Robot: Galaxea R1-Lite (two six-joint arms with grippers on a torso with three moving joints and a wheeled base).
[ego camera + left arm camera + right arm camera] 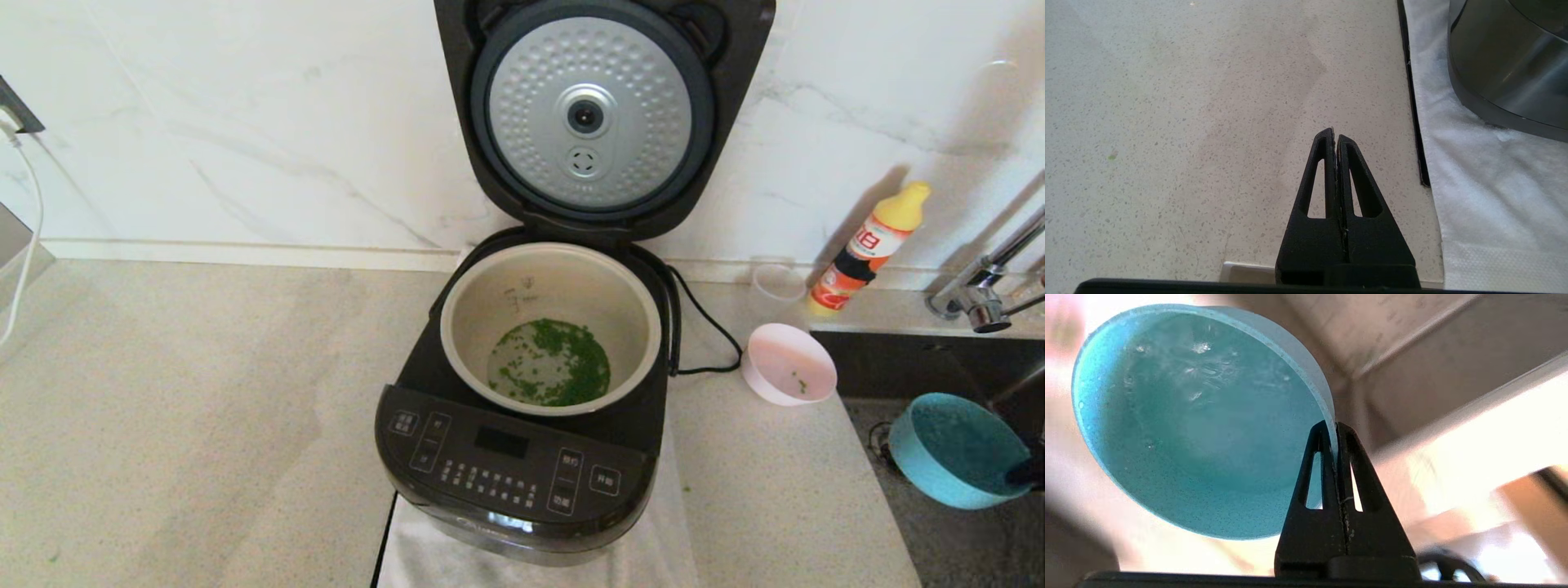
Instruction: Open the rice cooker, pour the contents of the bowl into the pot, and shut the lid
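Here glossy cooker (522,457), dimpled silver lid (589,110) (raised)

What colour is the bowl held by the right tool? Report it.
Teal blue bowl, clearest in the right wrist view, rim pinched by the right tool.

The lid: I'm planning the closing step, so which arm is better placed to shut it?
Probably the left. The left hand is shut and empty over the counter beside the cooker. The right hand is clamped on a blue bowl's rim over the sink, and the lid stands upright.
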